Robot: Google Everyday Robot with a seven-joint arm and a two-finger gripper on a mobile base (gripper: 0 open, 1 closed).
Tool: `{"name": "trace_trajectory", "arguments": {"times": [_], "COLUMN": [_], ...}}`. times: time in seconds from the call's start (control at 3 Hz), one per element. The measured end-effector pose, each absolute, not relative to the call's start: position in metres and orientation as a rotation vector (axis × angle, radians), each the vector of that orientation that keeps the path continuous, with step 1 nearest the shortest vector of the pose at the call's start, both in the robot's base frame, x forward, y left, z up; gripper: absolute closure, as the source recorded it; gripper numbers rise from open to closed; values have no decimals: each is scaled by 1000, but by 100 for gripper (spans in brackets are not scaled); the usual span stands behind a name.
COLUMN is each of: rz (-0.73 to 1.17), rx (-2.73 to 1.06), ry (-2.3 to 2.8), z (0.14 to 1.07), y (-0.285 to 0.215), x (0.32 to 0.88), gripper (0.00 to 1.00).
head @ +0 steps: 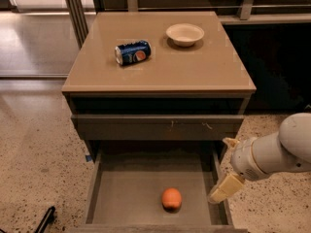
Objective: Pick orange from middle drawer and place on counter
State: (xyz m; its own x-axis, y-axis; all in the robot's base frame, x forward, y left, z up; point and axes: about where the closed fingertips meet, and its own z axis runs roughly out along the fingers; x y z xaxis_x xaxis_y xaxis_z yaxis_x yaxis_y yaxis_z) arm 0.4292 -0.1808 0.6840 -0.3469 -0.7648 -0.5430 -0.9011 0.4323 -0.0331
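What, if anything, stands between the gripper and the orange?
Nothing visible does. The gripper hangs by the right wall of the drawer; the orange lies to its left on the bare floor, with only open space between them.

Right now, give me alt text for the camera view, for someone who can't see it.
An orange lies untouched on the floor of the pulled-out middle drawer, while the robot's gripper hangs open at the drawer's right wall, apart from the fruit. On the tan counter above, a blue soda can lies on its side beside a pale bowl.
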Motion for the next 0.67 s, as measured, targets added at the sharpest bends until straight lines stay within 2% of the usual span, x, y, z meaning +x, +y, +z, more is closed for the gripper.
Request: {"name": "trace_trajectory", "arguments": {"times": [0.67], "rz": [372], "rx": [-1353], "ry": [2207], "z": [641], "y": [-177], "x": [446], "gripper": [0]}}
